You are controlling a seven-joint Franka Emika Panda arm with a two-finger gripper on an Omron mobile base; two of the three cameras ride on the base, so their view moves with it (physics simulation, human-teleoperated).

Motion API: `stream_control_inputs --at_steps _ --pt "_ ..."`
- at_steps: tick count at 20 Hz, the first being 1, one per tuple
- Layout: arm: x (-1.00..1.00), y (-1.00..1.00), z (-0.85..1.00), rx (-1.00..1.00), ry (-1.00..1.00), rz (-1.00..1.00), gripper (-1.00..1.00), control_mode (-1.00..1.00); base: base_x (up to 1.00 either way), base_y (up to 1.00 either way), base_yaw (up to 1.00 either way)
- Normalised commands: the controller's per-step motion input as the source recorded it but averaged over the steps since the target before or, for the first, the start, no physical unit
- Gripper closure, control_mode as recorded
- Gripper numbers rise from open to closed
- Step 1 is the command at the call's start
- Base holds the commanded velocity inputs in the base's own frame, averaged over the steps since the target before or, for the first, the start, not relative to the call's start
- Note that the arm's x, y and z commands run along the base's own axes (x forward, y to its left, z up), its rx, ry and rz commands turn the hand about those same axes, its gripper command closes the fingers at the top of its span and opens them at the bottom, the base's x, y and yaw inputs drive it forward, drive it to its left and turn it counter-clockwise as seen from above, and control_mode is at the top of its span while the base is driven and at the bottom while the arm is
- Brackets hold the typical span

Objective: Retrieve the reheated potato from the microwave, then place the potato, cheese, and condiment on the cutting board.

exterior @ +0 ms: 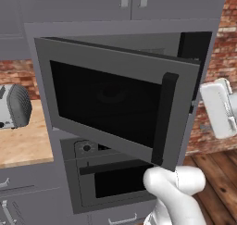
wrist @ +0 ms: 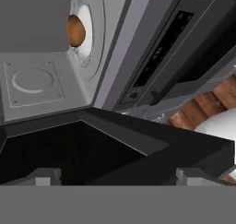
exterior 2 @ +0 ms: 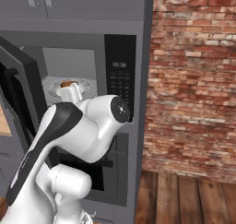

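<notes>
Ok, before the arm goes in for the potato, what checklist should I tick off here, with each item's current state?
1. Microwave door swung open: ok.
2. Potato sitting on the turntable inside the microwave: ok.
3. Gripper open and holding nothing: ok.
4. Fingers lined up with the potato: not ok; it sits off at the top left of the hand view.
5. Clear path past the door edge into the cavity: cannot tell.
6. Cutting board ready to receive it: cannot tell.
</notes>
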Motion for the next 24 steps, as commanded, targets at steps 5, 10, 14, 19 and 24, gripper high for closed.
stream_control_inputs --at_steps 5,10,14,19,24 --pt "0.51 0.27 0.01 0.07 -0.05 0.04 -1.00 -1.00 0.00 0.00 0.00" --pt "0.15 0.25 0.02 0.09 0.00 0.16 -1.00 -1.00 0.00 0.00 0.00" --pt "0.00 0.37 0.00 0.03 0.00 0.19 -1.00 -1.00 0.00 0.00 0.00" --pt "-0.14 0.31 0.00 0.02 0.00 0.21 -1.00 -1.00 0.00 0.00 0.00" --pt "-0.53 0.18 0.01 0.03 -0.08 0.24 -1.00 -1.00 0.00 0.00 0.00"
